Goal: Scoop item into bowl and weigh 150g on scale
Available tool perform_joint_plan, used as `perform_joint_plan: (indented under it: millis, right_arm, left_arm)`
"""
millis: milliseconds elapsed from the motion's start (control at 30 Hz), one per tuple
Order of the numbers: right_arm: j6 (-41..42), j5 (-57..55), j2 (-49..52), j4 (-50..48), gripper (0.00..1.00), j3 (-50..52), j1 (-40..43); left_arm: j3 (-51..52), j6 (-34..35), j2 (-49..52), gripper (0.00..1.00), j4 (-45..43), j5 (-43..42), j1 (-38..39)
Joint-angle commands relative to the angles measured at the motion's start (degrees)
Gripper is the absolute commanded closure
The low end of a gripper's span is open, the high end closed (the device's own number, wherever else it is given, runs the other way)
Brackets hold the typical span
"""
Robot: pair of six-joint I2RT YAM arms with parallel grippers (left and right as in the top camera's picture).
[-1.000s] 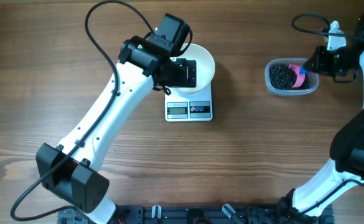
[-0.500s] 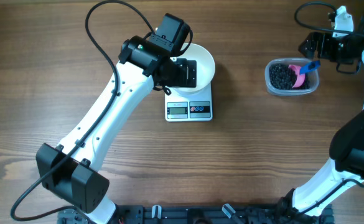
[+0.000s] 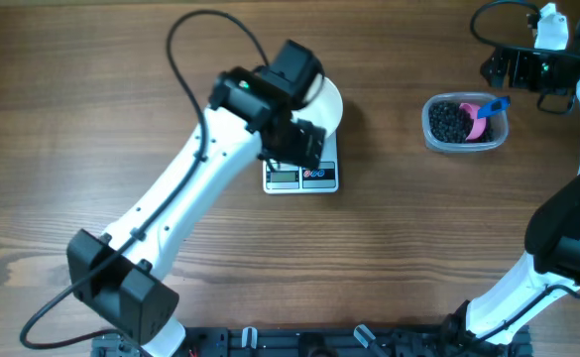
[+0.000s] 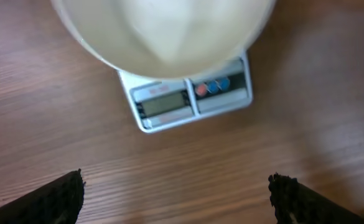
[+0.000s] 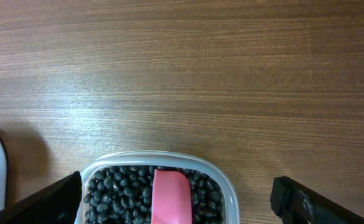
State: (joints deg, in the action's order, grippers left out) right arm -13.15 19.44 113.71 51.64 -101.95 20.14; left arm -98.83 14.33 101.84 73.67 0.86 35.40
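The white bowl [image 3: 327,99] [image 4: 169,31] sits on the small white scale [image 3: 301,177] [image 4: 191,99]; the part of its inside that shows holds no beans. My left gripper [image 3: 301,149] [image 4: 178,199] hangs open over the scale's front edge, with bare wood between its fingers. The item, a heap of black beans [image 3: 448,121] [image 5: 116,190], lies in a clear plastic tub [image 3: 465,123] [image 5: 228,186] at the right. A pink scoop [image 3: 480,117] [image 5: 169,196] with a blue handle rests in the beans. My right gripper [image 3: 496,71] [image 5: 175,200] stands open behind the tub, holding nothing.
The left arm [image 3: 190,208] slants across the table from the front left to the scale. The right arm [image 3: 577,198] runs along the right edge. Bare wooden tabletop [image 3: 418,228] lies between the scale and the tub.
My right gripper opened, left the scoop in the tub and drew back from it. The left gripper shifted from over the bowl to over the scale's front.
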Motion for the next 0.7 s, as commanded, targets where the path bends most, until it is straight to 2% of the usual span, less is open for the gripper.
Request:
perform_joint_plan:
  millis: [0, 133, 167, 267, 533, 667]
  right_arm:
    - [-0.17, -0.39, 1.05, -0.26, 0.0, -1.16, -0.24]
    - [-0.17, -0.39, 1.05, -0.26, 0.0, -1.16, -0.24]
    - [-0.17, -0.37, 1.05, -0.26, 0.0, -1.16, -0.24]
    - [-0.2, -0.39, 1.05, -0.26, 0.0, -1.16, -0.24]
    - [-0.2, -0.39, 1.05, -0.26, 0.0, -1.16, -0.24]
    - [-0.2, -0.39, 1.05, -0.26, 0.0, -1.16, -0.24]
  left_arm:
    - [1.46, -2.12, 1.07, 0.0, -0.52, -1.68, 8.0]
    - [7.98, -2.01, 2.12, 0.0, -5.86, -1.6, 16.26]
    - [12.17, -2.19, 2.51, 0.0, -9.68, -0.02, 18.67]
    - [17.4, -2.45, 2.75, 0.0, -15.08, 3.1, 20.17]
    - [25.24, -12.33, 2.97, 0.0, -26.23, 3.8, 16.28]
    - [25.44, -12.63, 3.1, 0.0, -28.17, 4.0, 13.81]
